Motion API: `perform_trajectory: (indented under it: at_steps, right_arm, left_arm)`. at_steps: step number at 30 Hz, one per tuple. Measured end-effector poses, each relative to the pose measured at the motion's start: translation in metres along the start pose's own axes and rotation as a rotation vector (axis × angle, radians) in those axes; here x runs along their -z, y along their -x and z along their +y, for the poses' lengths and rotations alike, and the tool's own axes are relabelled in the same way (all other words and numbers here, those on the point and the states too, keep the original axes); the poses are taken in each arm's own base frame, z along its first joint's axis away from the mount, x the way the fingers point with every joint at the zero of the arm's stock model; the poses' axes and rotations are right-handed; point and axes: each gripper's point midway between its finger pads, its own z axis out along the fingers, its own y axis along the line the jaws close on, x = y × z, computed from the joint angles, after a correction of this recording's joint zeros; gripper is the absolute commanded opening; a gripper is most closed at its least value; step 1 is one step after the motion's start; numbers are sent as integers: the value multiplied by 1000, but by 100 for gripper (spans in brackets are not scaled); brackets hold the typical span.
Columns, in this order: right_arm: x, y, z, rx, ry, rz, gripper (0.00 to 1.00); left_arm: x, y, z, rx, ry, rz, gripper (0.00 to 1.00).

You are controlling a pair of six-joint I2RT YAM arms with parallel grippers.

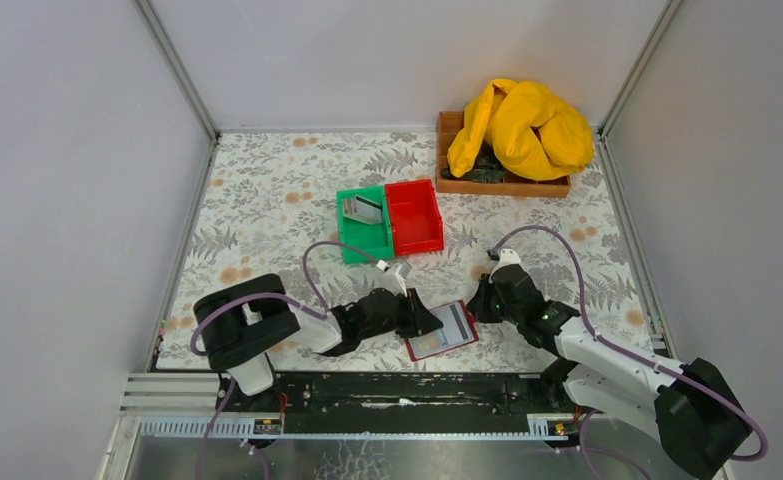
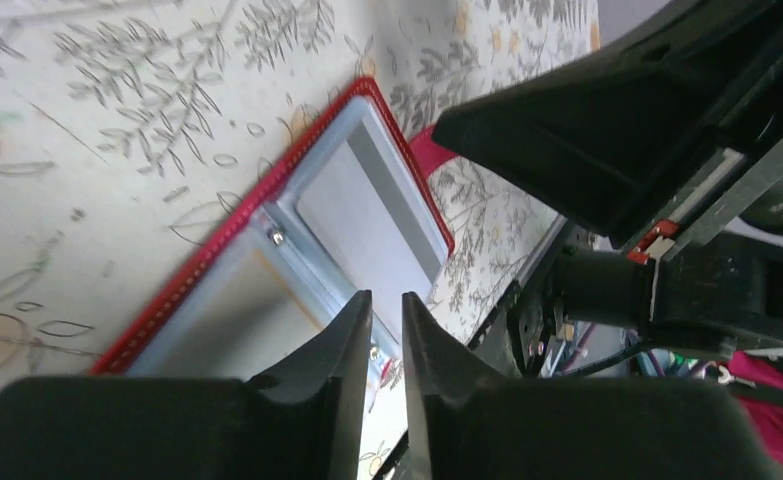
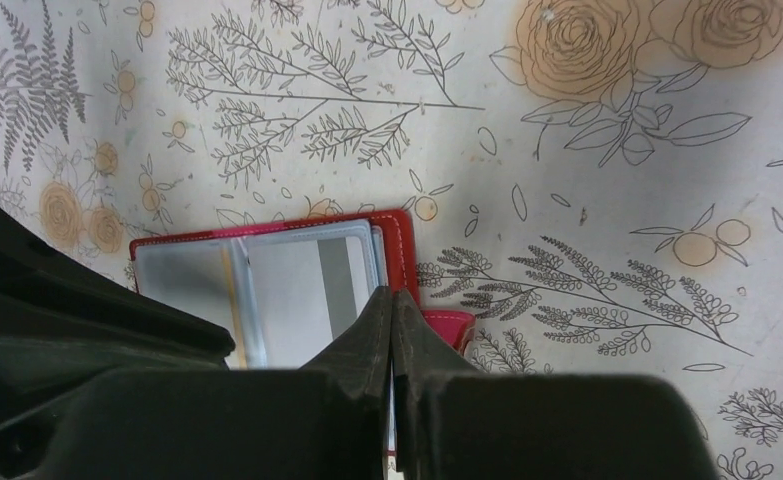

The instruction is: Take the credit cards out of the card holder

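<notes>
The card holder (image 1: pixel 445 331) lies open on the flowered table, grey-blue inside with a red border. Credit cards show in its pockets: a white-grey card with a dark stripe (image 3: pixel 339 285) on the right, and a tan-edged one (image 3: pixel 229 300) to the left. My left gripper (image 1: pixel 429 322) hovers at the holder's left side. Its jaws (image 2: pixel 387 297) stand a narrow gap apart with nothing between them, over the holder's middle fold (image 2: pixel 317 250). My right gripper (image 1: pixel 482 300) is shut, its tips (image 3: pixel 392 293) at the holder's right edge. A grey card (image 1: pixel 365 208) leans inside the green bin.
A green bin (image 1: pixel 355 240) and a red bin (image 1: pixel 414 215) stand side by side behind the holder. At the back right a wooden box (image 1: pixel 502 185) holds a yellow cloth (image 1: pixel 522 125). Metal rails run along the near table edge.
</notes>
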Motion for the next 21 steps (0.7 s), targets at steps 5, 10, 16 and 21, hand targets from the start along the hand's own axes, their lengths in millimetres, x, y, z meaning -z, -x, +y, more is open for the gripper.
perform_trajectory:
  at_steps: [5, 10, 16, 21]
  right_arm:
    - [-2, -10, 0, 0, 23, 20, 0]
    - [-1, -16, 1, -8, 53, 24, 0]
    - [4, -23, 3, -28, 92, 18, 17]
    - [8, -20, 11, -39, 132, 3, 33]
  left_arm:
    - [-1, -16, -3, 46, -15, 50, 14]
    - [-1, -22, 0, 65, 3, 70, 11]
    - [-14, -24, 15, 84, 49, 98, 10]
    - [-20, -19, 14, 90, 47, 98, 10]
